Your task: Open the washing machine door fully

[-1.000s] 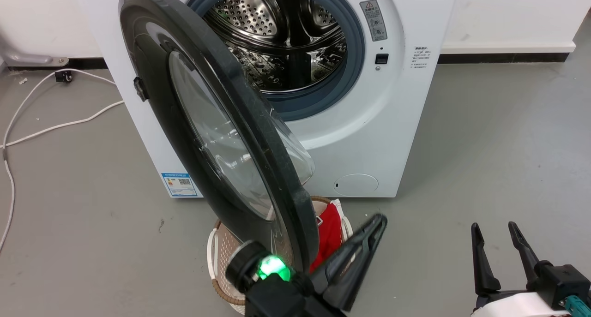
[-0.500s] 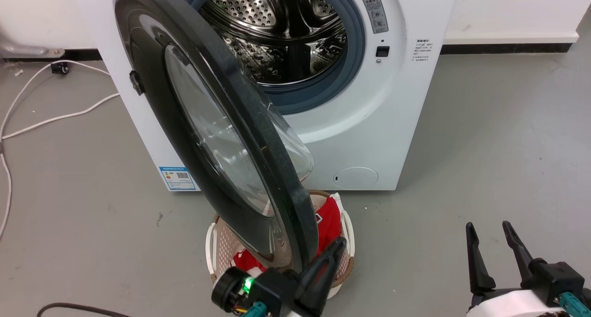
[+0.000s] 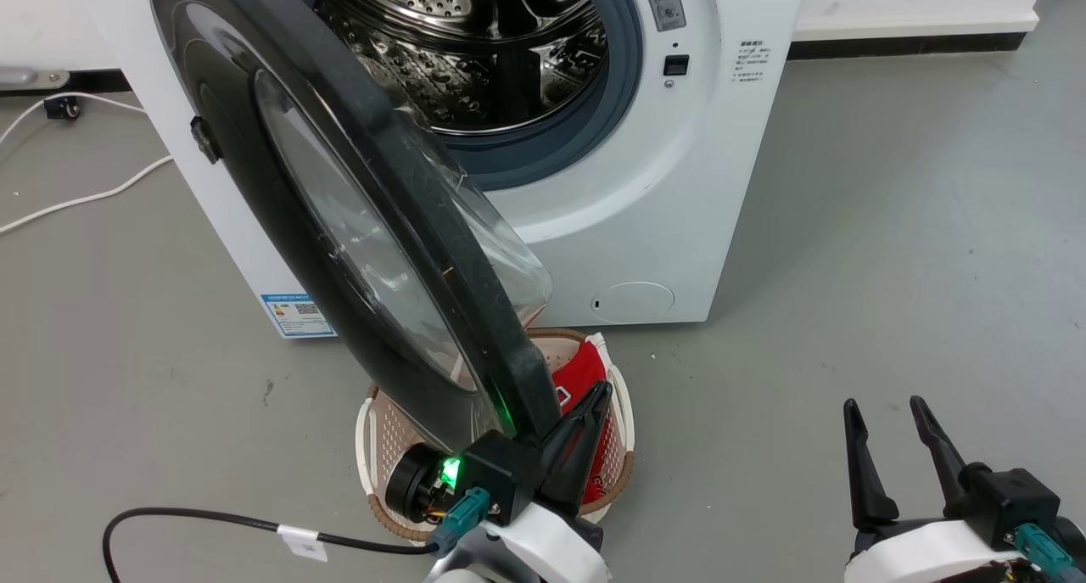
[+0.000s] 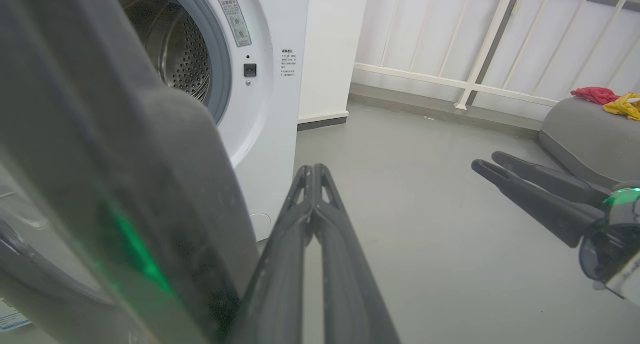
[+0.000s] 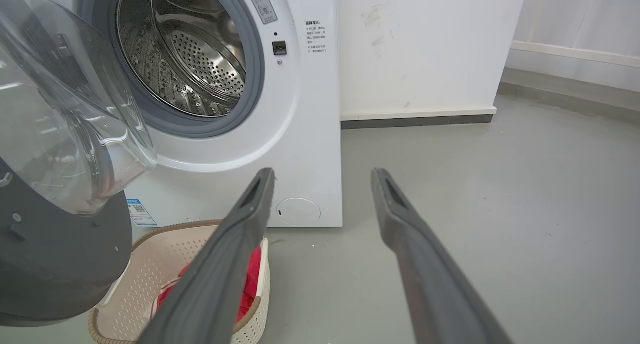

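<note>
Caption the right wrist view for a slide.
Open right tool faces the washing machine, door half-open above a laundry basket.

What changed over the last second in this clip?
The shut left pincer moved left, closing up beside the free rim of the washing machine door; contact is unclear. The head view itself shifted too. The door's angle, the washing machine and the open right pincer look unchanged.

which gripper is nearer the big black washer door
Left. The left gripper, jaws shut, sits beside the lower rim of the large round glossy black door; the right gripper, open, is well clear.
</note>
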Controlling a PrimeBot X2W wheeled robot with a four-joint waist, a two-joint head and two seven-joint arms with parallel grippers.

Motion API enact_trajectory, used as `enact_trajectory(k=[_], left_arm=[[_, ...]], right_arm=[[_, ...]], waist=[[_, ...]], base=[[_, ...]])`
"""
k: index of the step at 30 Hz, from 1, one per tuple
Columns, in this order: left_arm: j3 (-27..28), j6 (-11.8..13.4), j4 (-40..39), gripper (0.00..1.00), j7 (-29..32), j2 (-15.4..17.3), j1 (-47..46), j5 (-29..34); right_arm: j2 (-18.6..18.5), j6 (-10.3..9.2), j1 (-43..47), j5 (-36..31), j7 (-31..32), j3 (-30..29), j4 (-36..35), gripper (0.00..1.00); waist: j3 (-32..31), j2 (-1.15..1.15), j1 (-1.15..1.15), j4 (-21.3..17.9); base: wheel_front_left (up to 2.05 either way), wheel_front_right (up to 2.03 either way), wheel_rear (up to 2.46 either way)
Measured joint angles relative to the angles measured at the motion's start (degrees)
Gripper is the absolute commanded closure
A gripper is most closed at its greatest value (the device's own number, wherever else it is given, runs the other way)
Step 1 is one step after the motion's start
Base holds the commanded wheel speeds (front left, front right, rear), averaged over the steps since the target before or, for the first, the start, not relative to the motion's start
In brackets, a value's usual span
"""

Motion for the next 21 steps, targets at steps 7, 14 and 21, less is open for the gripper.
enact_trajectory(k=[7, 14, 21], left_arm=[[0.0, 1.3, 1.9, 1.0, -0.5, -0.3, -0.6, 0.0], [0.2, 3.0, 0.0, 1.0, -0.3, 0.9, 2.1, 0.0], [0.7, 5.1, -4.2, 1.0, 0.8, 3.2, 6.3, 0.0]], right_arm=[[0.0, 0.0, -0.2, 0.4, -0.2, 0.2, 1.0, 0.0], [0.0, -0.01, -0.1, 0.5, -0.3, 0.3, 1.5, 0.0], [0.0, 0.0, 0.5, 0.5, -0.2, 0.5, 1.6, 0.0]], waist=[[-0.2, 0.0, 0.0, 0.2], [-1.2, 0.0, 0.0, 1.2], [-2.6, 0.0, 0.0, 3.2]], base=[[0.0, 0.0, 0.0], [0.0, 0.0, 0.0], [0.0, 0.0, 0.0]])
